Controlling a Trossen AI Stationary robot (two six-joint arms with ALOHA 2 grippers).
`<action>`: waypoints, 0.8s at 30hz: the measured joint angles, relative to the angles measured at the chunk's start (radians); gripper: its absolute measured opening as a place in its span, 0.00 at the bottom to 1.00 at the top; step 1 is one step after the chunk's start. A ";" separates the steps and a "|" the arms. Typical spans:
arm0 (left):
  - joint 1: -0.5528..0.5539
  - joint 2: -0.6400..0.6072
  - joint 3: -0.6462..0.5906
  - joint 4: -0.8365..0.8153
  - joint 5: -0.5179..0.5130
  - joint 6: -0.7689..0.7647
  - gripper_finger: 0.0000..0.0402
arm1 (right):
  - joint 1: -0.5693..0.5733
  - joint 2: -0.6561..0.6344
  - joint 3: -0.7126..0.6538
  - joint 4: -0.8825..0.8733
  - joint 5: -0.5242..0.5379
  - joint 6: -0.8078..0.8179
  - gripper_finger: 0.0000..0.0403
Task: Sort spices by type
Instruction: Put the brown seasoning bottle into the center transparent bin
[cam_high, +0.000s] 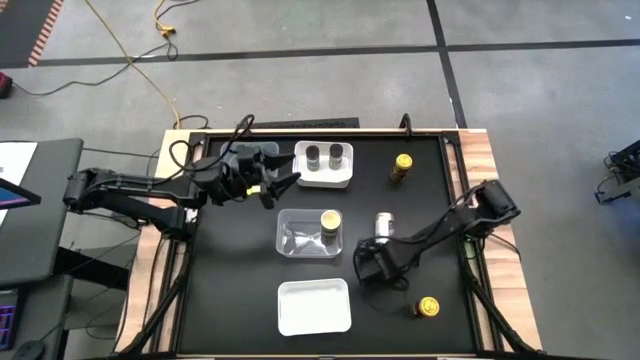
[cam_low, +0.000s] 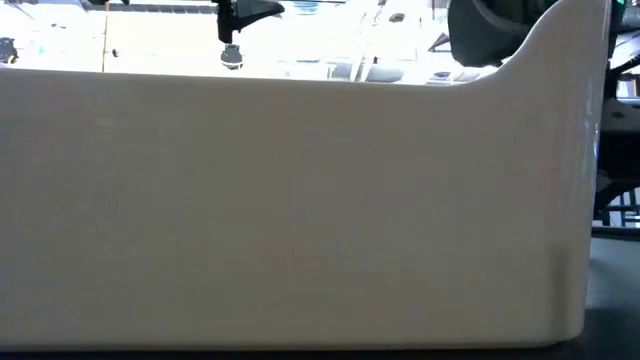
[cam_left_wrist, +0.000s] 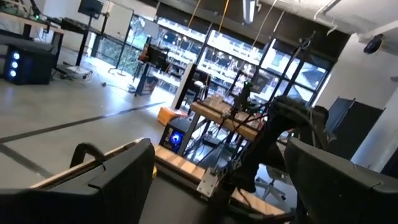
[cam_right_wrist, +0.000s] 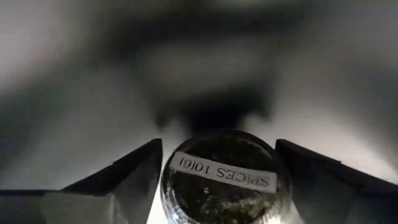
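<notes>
My right gripper (cam_high: 372, 268) is at the table's right near part, between the clear tray and a yellow-lidded jar (cam_high: 428, 307). It is open around a spice jar (cam_right_wrist: 224, 180) with dark contents; in the high view the gripper hides that jar. My left gripper (cam_high: 278, 182) is open and holds nothing, beside a white tray (cam_high: 345, 180) in which two dark-lidded jars (cam_high: 325, 155) stand. Another yellow-lidded jar (cam_high: 330, 221) stands in the clear tray (cam_high: 290, 240). A third (cam_high: 402, 168) stands on the table's far right. A pale-topped jar (cam_high: 383, 224) is just beyond my right gripper. My right gripper is open around the jar's round side wall (cam_right_wrist: 168, 190), one finger (cam_right_wrist: 134, 171) on each side. The jar's flat end with a white label (cam_right_wrist: 225, 172) faces the wrist camera. Whether the jar is lifted clear or stands on the table, I cannot tell.
An empty white tray (cam_high: 313, 305) lies at the near edge, left of my right gripper; its wall (cam_low: 300, 200) fills the low view. The black mat has wooden rims at left and right. Bare mat shows at the far right and near left.
</notes>
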 joint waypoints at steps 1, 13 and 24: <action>0.000 0.000 0.000 -0.010 0.000 -0.001 0.86 | 0.000 -0.002 0.005 0.013 -0.004 0.056 0.86; 0.000 0.000 0.000 -0.043 0.001 -0.006 0.86 | 0.010 -0.013 0.011 0.020 -0.055 0.078 0.98; 0.000 0.000 0.000 -0.043 0.001 -0.006 0.86 | 0.016 -0.018 0.013 0.013 -0.010 0.037 0.99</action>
